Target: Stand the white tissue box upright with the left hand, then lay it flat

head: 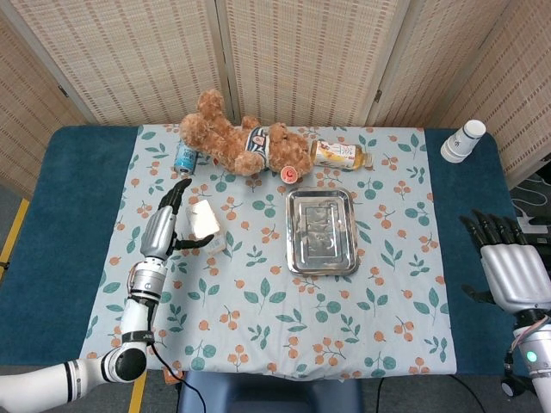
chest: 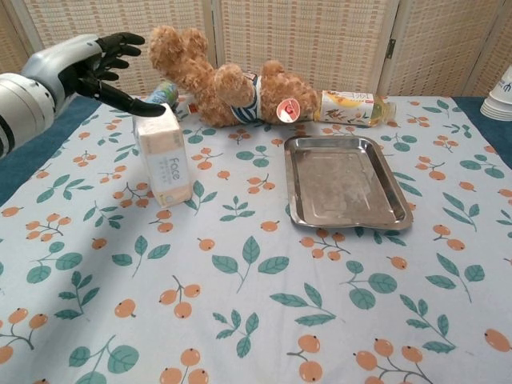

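Note:
The white tissue box (chest: 164, 156) stands upright on its short end on the floral cloth, left of centre; the head view shows the tissue box (head: 204, 224) from above. My left hand (chest: 86, 66) is raised up and to the left of the box with its fingers spread and holds nothing. Only its thumb reaches towards the box's top edge, and I cannot tell whether it touches. In the head view the left hand (head: 164, 225) lies just left of the box. My right hand (head: 508, 268) hangs open beyond the table's right edge, far from the box.
A brown teddy bear (chest: 224, 84) lies behind the box, with a blue can (head: 185, 157) at its left and a drink bottle (chest: 352, 108) at its right. A metal tray (chest: 346, 182) sits right of centre. Paper cups (head: 463, 140) stand at the far right corner.

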Tool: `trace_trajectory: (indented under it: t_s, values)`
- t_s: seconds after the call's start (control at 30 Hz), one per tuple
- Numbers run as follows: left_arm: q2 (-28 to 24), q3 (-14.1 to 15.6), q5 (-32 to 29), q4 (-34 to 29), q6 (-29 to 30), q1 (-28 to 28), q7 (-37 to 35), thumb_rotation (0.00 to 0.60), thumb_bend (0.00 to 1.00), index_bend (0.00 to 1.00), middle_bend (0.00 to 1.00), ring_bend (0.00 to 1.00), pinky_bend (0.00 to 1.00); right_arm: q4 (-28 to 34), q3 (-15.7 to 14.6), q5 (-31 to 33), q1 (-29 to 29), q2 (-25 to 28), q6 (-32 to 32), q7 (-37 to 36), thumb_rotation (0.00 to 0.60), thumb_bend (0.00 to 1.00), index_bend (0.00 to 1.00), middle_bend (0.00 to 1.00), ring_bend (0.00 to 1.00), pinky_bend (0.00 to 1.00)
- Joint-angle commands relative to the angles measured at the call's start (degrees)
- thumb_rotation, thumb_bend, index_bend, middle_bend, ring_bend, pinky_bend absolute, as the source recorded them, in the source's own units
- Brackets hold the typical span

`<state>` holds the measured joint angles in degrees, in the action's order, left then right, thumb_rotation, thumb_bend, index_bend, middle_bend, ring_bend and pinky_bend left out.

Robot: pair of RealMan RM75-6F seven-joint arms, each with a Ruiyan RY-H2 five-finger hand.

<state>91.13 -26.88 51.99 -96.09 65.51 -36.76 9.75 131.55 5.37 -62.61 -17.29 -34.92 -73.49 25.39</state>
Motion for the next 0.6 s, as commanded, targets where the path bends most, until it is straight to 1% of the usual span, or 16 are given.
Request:
trace_trajectory:
  t_s: [0.03, 0.07, 0.17, 0.23, 0.33, 0.47, 0.57, 0.6]
  values:
    - [-8.79, 0.33, -15.3, -10.73, 0.14, -6.05, 23.38, 0.6, 0.14, 0.0, 0.0, 0.0, 0.03, 0.26, 0.14, -1.11, 0.48, 0.23, -1.07, -0.38, 0.6, 0.12, 0.07, 0.0, 0.0, 0.0]
    - [-10.78, 0.08, -22.07, -14.1, 1.36, -8.43, 29.85, 0.6, 0.14, 0.0, 0.0, 0.0, 0.03, 0.33, 0.18, -1.83, 0.79, 0.28, -1.76, -0.54, 0.6, 0.12, 0.07, 0.0, 0.0, 0.0]
    - [-13.4, -0.9, -37.46, -19.77, 7.28, -15.07, 42.79, 0.6, 0.14, 0.0, 0.0, 0.0, 0.03, 0.44, 0.19, -3.09, 1.49, 0.37, -2.98, -1.0, 0.6, 0.12, 0.07, 0.0, 0.0, 0.0]
    - [-13.34, -1.15, -44.94, -21.08, 11.85, -19.52, 49.31, 0.6, 0.14, 0.0, 0.0, 0.0, 0.03, 0.39, 0.18, -3.28, 1.71, 0.45, -3.16, -1.21, 0.6, 0.12, 0.07, 0.0, 0.0, 0.0]
    - [-11.2, -0.68, -49.61, -19.82, 16.46, -23.95, 54.15, 0.6, 0.14, 0.0, 0.0, 0.0, 0.03, 0.32, 0.15, -3.25, 1.71, 0.51, -2.84, -1.25, 0.6, 0.12, 0.07, 0.0, 0.0, 0.0]
    - [-6.55, -0.4, -54.37, -14.68, 20.19, -28.12, 57.09, 0.6, 0.14, 0.0, 0.0, 0.0, 0.03, 0.11, 0.27, -3.23, 1.68, 0.46, -2.68, -1.34, 0.6, 0.12, 0.07, 0.0, 0.0, 0.0]
    - [-4.32, -1.75, -57.84, -11.41, 21.48, -31.07, 59.57, 0.6, 0.14, 0.0, 0.0, 0.0, 0.03, -0.5, 0.65, -2.04, 1.52, 0.43, -2.59, -1.61, 0.6, 0.12, 0.07, 0.0, 0.0, 0.0]
    - [-4.12, -2.0, -58.08, -11.03, 21.78, -31.6, 60.03, 0.6, 0.14, 0.0, 0.0, 0.0, 0.03, -0.6, 0.76, -1.73, 1.45, 0.43, -2.54, -1.74, 0.6, 0.12, 0.07, 0.0, 0.0, 0.0]
